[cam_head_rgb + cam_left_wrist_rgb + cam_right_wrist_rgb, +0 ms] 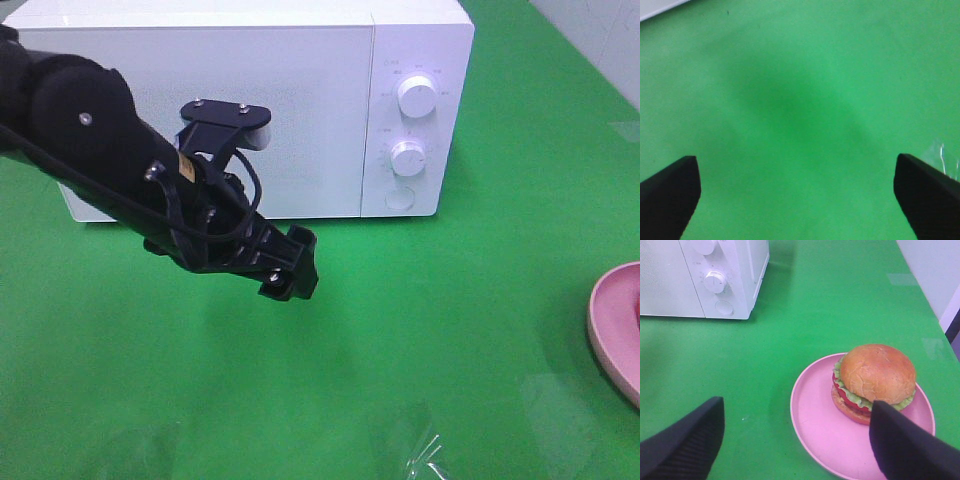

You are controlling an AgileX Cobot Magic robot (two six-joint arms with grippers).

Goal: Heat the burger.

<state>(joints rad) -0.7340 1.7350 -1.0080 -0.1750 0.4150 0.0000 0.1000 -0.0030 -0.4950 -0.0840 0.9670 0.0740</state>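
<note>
The left gripper (pixel 797 192) was seen spread wide above the bare green table (pixel 470 330), just in front of the closed white microwave (pixel 250 110), with nothing held between its fingers (pixel 670 195). The right gripper (pixel 795 440) was also held well open and empty, hovering over the near edge of the pink plate (pixel 815 425). The burger (pixel 874 382) was found sitting on that plate, off toward one side of it, well apart from the microwave and untouched.

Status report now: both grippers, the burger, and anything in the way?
Left gripper open, empty. Right gripper open, above plate. Burger on plate, untouched. Microwave door closed.
</note>
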